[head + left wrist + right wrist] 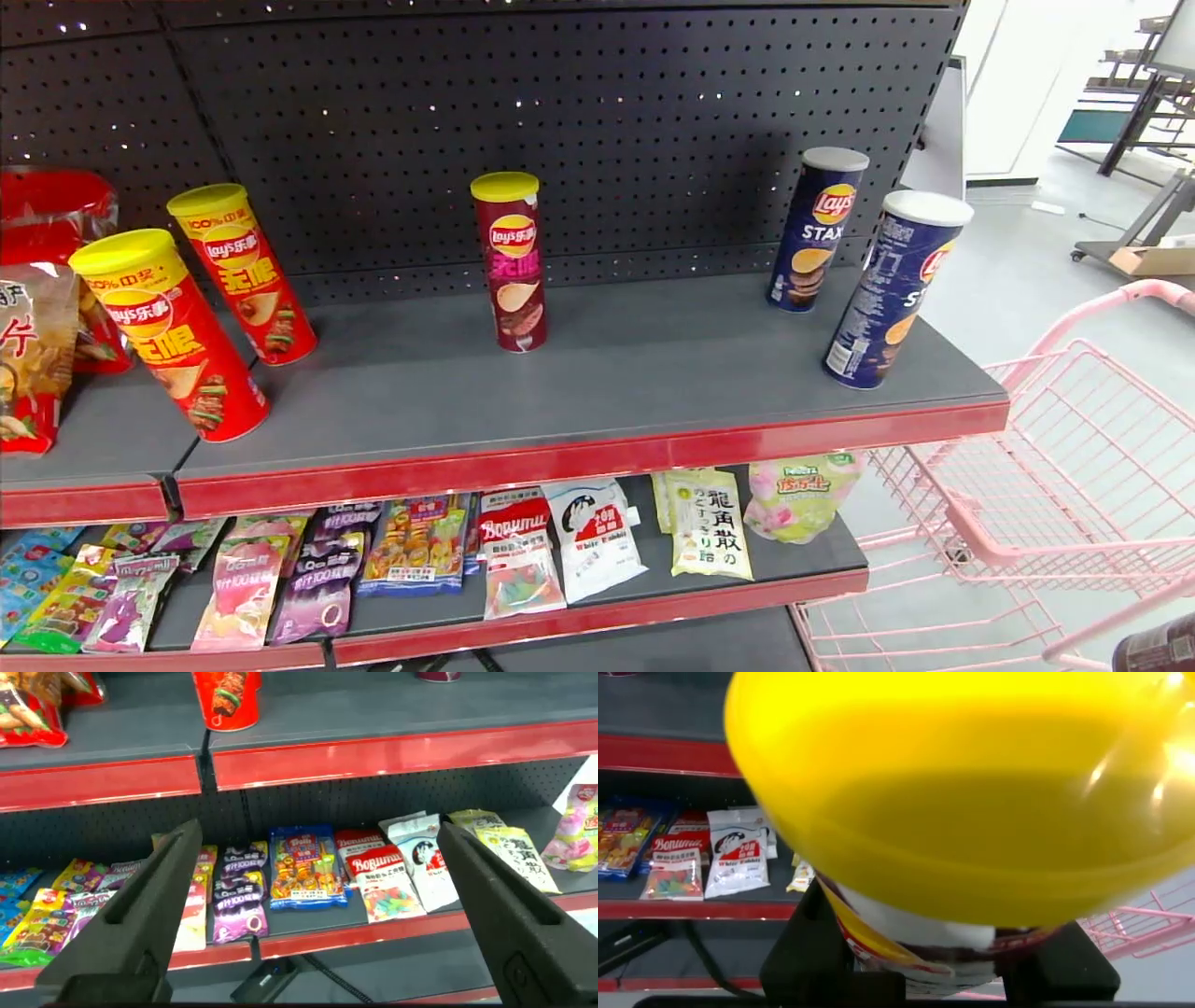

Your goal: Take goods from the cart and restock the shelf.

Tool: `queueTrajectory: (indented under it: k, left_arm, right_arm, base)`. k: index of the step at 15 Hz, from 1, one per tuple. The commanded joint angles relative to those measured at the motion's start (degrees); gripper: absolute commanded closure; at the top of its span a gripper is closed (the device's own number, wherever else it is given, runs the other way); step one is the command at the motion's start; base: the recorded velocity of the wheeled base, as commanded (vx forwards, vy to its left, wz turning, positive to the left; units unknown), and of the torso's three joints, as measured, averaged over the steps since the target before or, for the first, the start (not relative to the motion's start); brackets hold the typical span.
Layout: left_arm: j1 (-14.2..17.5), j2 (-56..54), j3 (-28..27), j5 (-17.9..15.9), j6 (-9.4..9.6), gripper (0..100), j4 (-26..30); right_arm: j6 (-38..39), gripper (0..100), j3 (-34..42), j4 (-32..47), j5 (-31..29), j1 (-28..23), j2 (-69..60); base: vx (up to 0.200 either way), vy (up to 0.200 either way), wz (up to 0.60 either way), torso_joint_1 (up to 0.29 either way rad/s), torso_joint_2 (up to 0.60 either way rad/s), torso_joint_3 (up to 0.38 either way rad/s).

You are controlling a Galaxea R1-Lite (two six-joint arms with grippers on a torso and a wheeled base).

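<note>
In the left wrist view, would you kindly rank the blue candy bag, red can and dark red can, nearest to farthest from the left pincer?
1. Blue candy bag, lower shelf, ahead of the left pincer.
2. Red can, upper shelf, front edge.
3. Dark red can, farther back on that shelf.

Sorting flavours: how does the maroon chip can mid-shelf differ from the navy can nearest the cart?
The maroon can has a yellow lid; the navy can has a white one. The maroon can stands mid-shelf; the navy can stands near the front edge. Both are tall tubes, lid up.
</note>
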Motion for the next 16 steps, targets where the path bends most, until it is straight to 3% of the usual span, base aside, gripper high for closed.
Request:
queueTrajectory:
  k: [1,7,13,16]
  left_arm:
    - [0.0,0.05,0.0,0.0,0.02,0,0.0]
    - [0.0,0.05,0.0,0.0,-0.07,0,0.0]
    - [0.0,0.05,0.0,0.09,0.02,0,0.0]
    - [0.0,0.05,0.0,0.09,-0.07,0,0.0]
  right_arm:
    - [-0.01,100,0.73,0.06,0.03,0.02,-0.74]
    - [-0.01,100,0.99,0.06,0.12,0.02,-0.65]
    - [-0.01,100,1.34,0.06,0.12,0.02,-0.56]
    - [-0.01,100,1.52,0.06,0.12,0.02,-0.74]
  base:
    - [0.0,0.0,0.0,0.0,0.0,0.0]
    - [0.2,0.0,0.0,0.002,0.0,0.002]
    - [0.0,0.0,0.0,0.0,0.0,0.0]
    - [0.0,0.2,0.0,0.002,0.0,0.002]
